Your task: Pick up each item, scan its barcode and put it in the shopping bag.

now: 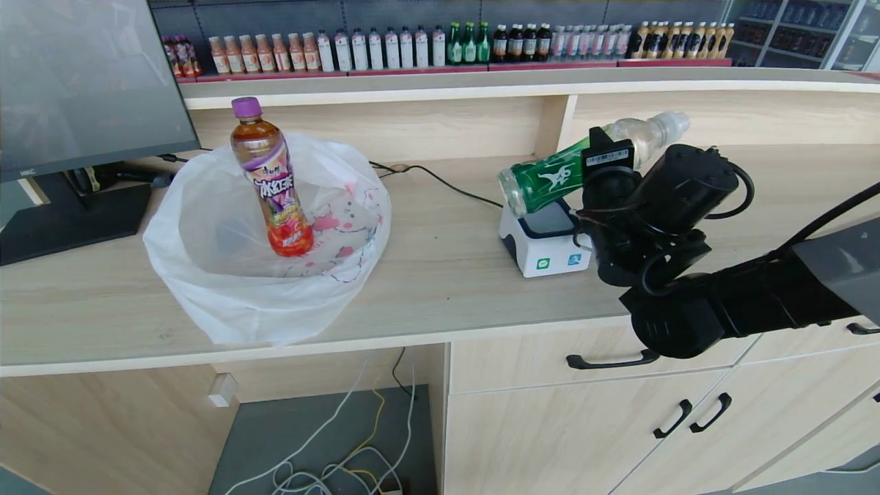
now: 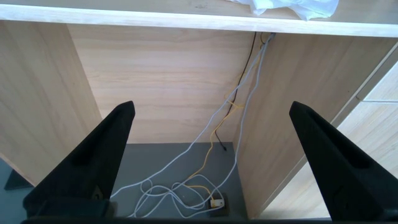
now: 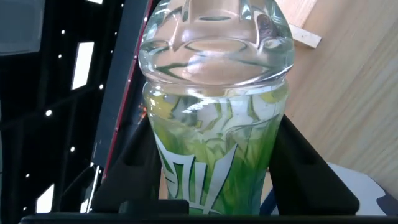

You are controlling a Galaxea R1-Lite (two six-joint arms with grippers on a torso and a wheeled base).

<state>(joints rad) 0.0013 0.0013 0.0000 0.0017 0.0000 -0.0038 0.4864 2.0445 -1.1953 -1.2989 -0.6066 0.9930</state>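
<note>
Right pincer [image 3: 214, 186] holds 1 green bottle [image 1: 550, 180] | bag [image 1: 206, 282]: 1 tea bottle [image 1: 271, 182] | 1 scanner [image 1: 543, 249]

Light wood counter [image 1: 447, 275] runs all the way across, with a raised ledge [image 1: 481, 86] along the back. Behind that there's a dark wall shelf [image 1: 550, 67] lined with drink bottles [image 1: 385, 48], plus another rack [image 1: 790, 31] in the far right corner. A monitor [image 1: 82, 75] on a black stand [image 1: 62, 220] sits at the left end. Under the counter on the right are drawers [image 1: 536, 354] and cupboard doors with black handles [image 1: 608, 361]. Left of those is an open kneehole with a grey floor [image 1: 275, 433] and a tangle of white and yellow cables [image 1: 330, 473].
</note>
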